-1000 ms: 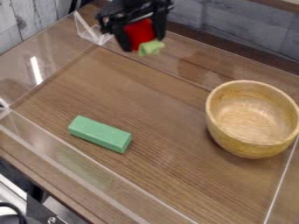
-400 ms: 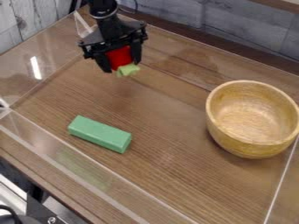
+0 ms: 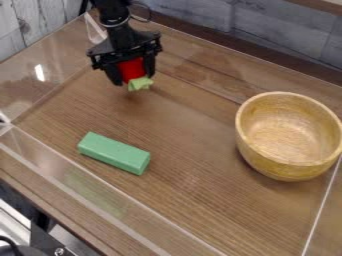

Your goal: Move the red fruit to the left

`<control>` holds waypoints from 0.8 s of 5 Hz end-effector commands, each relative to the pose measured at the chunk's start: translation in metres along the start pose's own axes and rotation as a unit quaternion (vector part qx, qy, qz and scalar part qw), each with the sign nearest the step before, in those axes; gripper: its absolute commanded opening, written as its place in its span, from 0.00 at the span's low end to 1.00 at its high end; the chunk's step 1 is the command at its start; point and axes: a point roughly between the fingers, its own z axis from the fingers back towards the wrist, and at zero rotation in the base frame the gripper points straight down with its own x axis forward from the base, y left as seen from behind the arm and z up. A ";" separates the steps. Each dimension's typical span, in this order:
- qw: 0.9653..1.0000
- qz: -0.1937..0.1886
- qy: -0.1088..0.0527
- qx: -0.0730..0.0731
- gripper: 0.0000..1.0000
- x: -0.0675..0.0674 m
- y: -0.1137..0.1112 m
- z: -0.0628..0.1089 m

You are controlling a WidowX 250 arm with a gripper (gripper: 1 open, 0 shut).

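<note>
1. Camera: one wooden bowl, right side of frame, nothing visible inside.
2. One red fruit, upper left of center, bright red, light green leafy end pointing down.
3. One gripper, fingers clamped on the fruit.
4. One green block, lower left.

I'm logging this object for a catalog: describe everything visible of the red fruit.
The red fruit is small and bright red, with a light green end facing the camera's lower right. Its surface looks smooth, toy-like. It sits between the fingers of the gripper, which partly cover it. Whether it touches the table cannot be told.
</note>
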 end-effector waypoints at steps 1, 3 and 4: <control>1.000 -0.020 -0.020 -0.008 0.00 0.028 -0.001 0.015; 1.000 -0.029 -0.006 -0.002 0.00 0.045 -0.002 0.021; 1.000 -0.021 0.001 0.003 0.00 0.050 -0.002 0.027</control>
